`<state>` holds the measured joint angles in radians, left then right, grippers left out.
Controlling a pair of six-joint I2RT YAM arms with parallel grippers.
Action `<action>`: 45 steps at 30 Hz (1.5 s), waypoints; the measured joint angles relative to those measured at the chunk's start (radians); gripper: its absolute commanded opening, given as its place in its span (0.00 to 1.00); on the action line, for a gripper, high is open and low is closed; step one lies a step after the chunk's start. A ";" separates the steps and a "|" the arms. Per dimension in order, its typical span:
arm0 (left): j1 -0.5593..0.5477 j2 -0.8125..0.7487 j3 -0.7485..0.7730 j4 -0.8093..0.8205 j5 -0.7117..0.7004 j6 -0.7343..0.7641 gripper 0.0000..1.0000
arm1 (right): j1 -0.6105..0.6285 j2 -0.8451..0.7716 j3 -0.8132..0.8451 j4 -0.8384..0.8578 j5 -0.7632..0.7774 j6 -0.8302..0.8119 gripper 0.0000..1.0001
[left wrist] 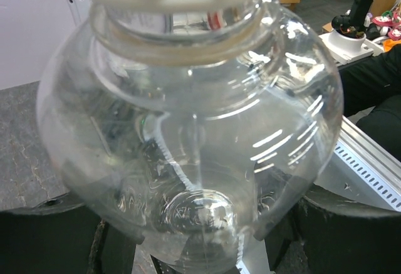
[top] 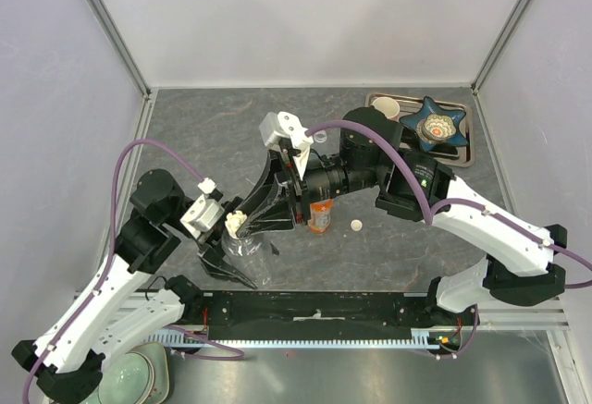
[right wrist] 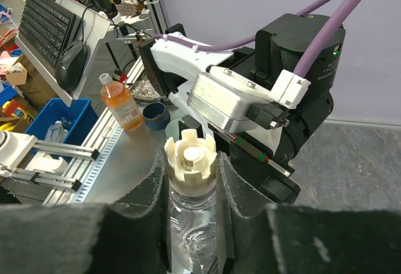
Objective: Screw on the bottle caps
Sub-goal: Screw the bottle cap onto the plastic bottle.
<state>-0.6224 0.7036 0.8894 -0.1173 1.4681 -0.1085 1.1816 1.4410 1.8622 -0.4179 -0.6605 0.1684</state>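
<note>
- Clear bottle (left wrist: 188, 148) stands upright with the left fingers (left wrist: 56, 242) clamped on its round belly, I think so that it cannot turn.
- Right fingers (right wrist: 235, 192) come from the side and close on both sides of its top.
- White cap (right wrist: 191, 155) sits on the bottle neck, between the right fingers and touching them, probably for twisting.

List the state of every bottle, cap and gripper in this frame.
clear bottle: upright, gripped by the left gripper.
cream cap: on the clear bottle's neck, pinched by the right gripper.
left gripper: shut on the clear bottle.
right gripper: shut on the cream cap.
loose cap: lying on the table, untouched.
orange bottle: upright on the table, untouched; whether capped, unclear.
</note>
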 measured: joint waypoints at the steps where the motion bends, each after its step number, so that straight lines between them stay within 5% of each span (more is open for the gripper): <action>1: 0.000 -0.002 -0.001 -0.002 -0.002 0.000 0.06 | 0.000 0.000 0.000 0.001 0.001 -0.001 0.12; 9: -0.003 -0.024 0.000 -0.062 -0.120 0.069 0.11 | -0.002 -0.021 -0.043 0.034 0.035 -0.007 0.00; 20: -0.005 -0.030 0.017 -0.160 -0.583 0.114 0.23 | -0.006 -0.174 -0.215 0.061 0.469 -0.033 0.00; 26: 0.004 -0.031 0.020 -0.168 -0.682 0.113 0.25 | -0.008 -0.200 -0.276 0.052 0.603 -0.023 0.00; 29: 0.004 -0.035 0.023 -0.174 -0.681 0.114 0.25 | -0.010 -0.201 -0.288 0.061 0.617 -0.023 0.16; 31: 0.004 -0.036 0.024 -0.173 -0.678 0.114 0.25 | -0.012 -0.202 -0.288 0.063 0.615 -0.024 0.31; 32: 0.004 -0.037 0.024 -0.173 -0.675 0.114 0.25 | -0.013 -0.203 -0.288 0.063 0.613 -0.027 0.49; 35: 0.004 -0.039 0.024 -0.172 -0.660 0.114 0.25 | -0.013 -0.213 -0.286 0.056 0.597 -0.046 0.68; 39: 0.004 -0.043 0.024 -0.164 -0.602 0.114 0.25 | -0.015 -0.217 -0.246 0.024 0.523 -0.071 0.83; 45: 0.004 -0.042 0.024 -0.160 -0.444 0.114 0.26 | -0.031 -0.196 -0.132 -0.004 0.329 -0.087 0.84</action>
<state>-0.6186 0.6621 0.9134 -0.2771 1.0245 0.0055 1.1511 1.2453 1.7298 -0.4221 -0.3313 0.0814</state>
